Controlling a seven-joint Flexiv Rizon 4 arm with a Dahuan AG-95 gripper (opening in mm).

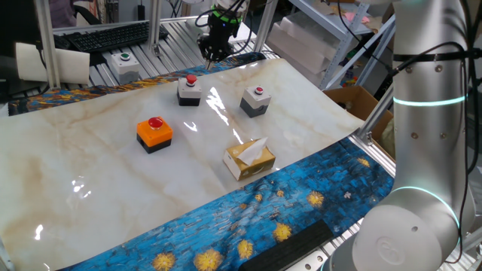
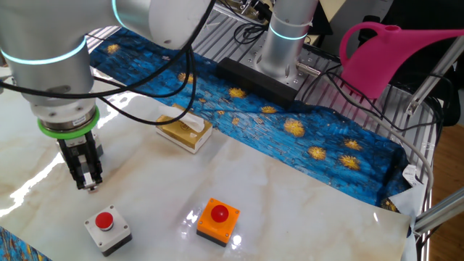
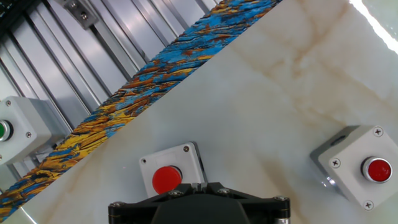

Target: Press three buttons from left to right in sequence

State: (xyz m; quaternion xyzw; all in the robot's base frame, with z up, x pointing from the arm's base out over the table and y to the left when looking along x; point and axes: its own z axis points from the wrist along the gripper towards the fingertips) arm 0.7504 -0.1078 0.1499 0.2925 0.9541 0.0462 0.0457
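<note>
on the marble sheet (image 1: 113, 188) sit three red-topped buttons: one orange (image 1: 154, 134), two grey (image 1: 189, 90) (image 1: 255, 100). no writing is legible. the gripper (image 2: 90, 185) hangs with its fingers together.

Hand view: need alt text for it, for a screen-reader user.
Looking down past the black gripper body, a grey button box with a red push-button sits on the marble tabletop just ahead of it. A second grey red-button box lies at right; a pale box with a green button sits off the mat at left.

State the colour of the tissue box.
Yellow tissue box, with white tissue sticking out; clearest in one fixed view.
</note>
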